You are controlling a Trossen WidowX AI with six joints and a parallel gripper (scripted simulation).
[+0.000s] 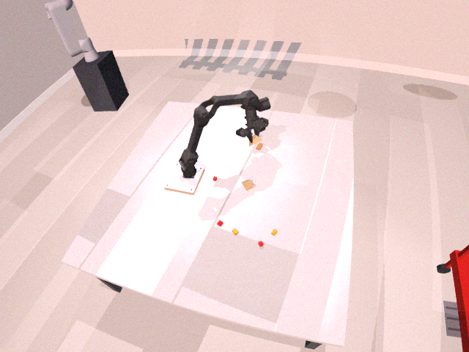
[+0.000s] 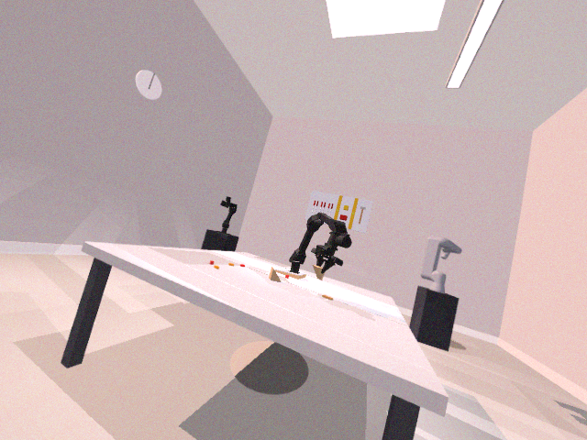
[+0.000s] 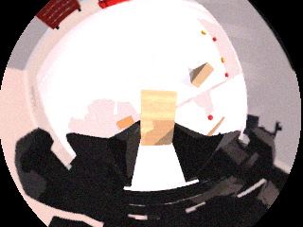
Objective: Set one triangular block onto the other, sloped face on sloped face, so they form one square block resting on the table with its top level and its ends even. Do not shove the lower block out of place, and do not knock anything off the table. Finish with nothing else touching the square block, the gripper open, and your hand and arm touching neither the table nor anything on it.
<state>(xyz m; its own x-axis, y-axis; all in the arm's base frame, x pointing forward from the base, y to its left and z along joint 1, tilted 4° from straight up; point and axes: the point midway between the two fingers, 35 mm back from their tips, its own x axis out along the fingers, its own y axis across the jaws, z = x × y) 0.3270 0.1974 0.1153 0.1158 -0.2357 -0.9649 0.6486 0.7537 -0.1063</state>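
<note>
Tan wood shows between the jaws: they are clamped on one triangular block [image 3: 157, 116], which the wrist view shows as a pale face gripped between the two dark fingers. The gripper [image 1: 253, 137] hangs from the black arm [image 1: 196, 132] over the far part of the white surface [image 2: 331, 326]. In the exterior view the held block [image 2: 318, 271] sits under the gripper with its point turned downward; whether it touches the surface cannot be told.

A small orange piece [image 1: 259, 146] lies just beside the gripper on the surface. The other triangular block [image 1: 248, 184] rests on the surface well apart from the held one, nearer the arm's tan base plate [image 1: 185, 188]. A small red cube [image 1: 215, 178] lies between that plate and the resting block. Farther toward the near edge, two red cubes [image 1: 219, 223] and two yellow cubes [image 1: 235, 231] are scattered in a loose group.
</note>
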